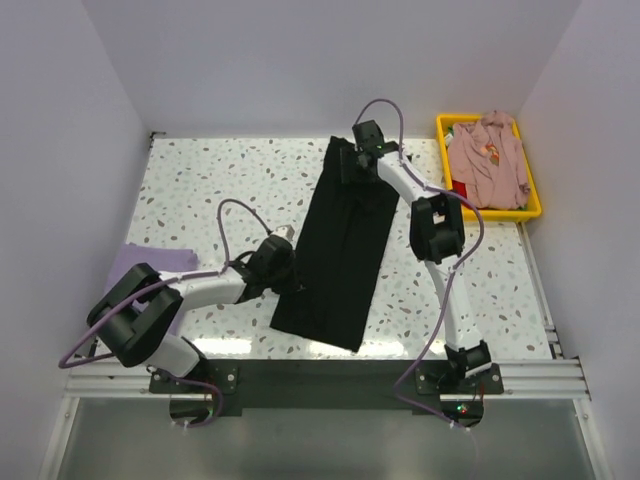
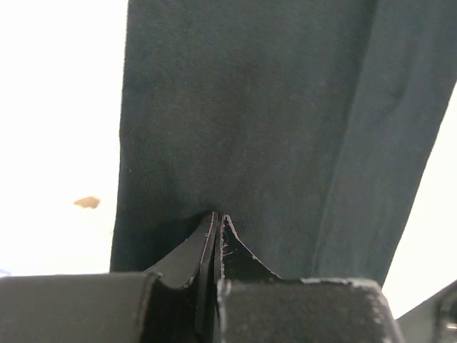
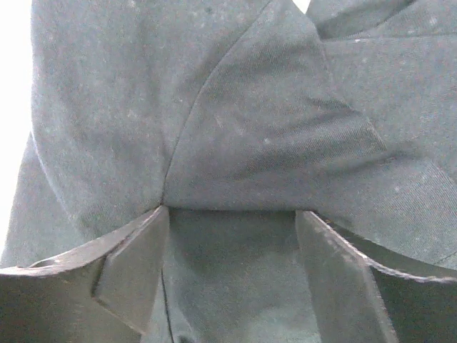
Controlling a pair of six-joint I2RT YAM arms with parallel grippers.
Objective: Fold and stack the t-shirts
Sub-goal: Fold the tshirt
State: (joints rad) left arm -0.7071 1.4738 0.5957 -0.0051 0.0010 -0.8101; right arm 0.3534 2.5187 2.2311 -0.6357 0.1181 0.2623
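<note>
No legible text, numbers or brand marks in any view. Small multicoloured patch on the pink shirt (image 1: 480, 172) in the yellow bin (image 1: 500, 213): too small to read. Black shirt (image 1: 340, 240): no readable marking visible.

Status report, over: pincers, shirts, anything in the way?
Left pincer shut at edge of black tee; right pincer open over its far end. Tee folded into a long strip. Nothing blocking.
</note>
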